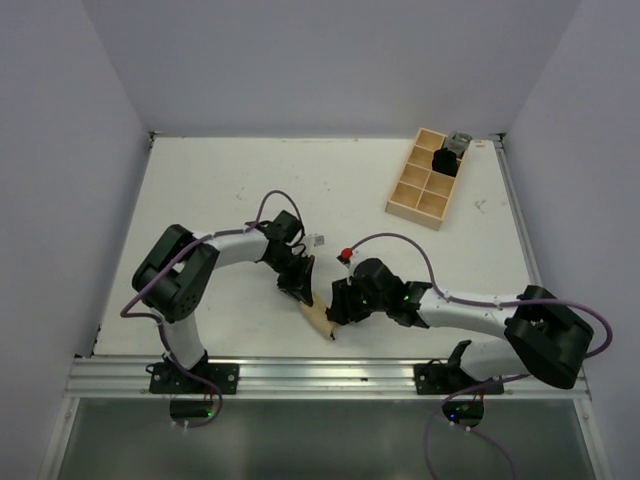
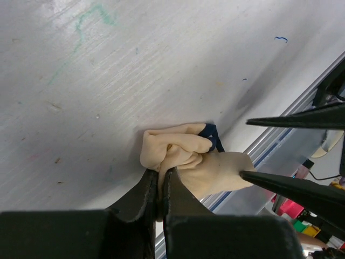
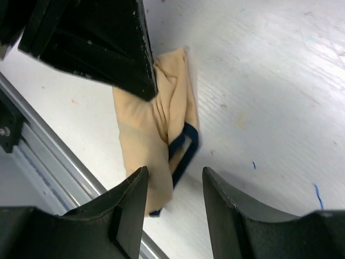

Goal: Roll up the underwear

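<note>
Bright, even light throws soft shadows on the table (image 1: 230,200); near fingers (image 3: 129,210) look blurred.

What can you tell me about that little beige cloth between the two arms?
The underwear is soft tan fabric with dark trim, bunched and partly folded into a long crumpled strip. It lies on the white table near its front edge. The left hand is shut, pinching one bunched end. The right hand stands open over the other end, and whether it touches is unclear.
</note>
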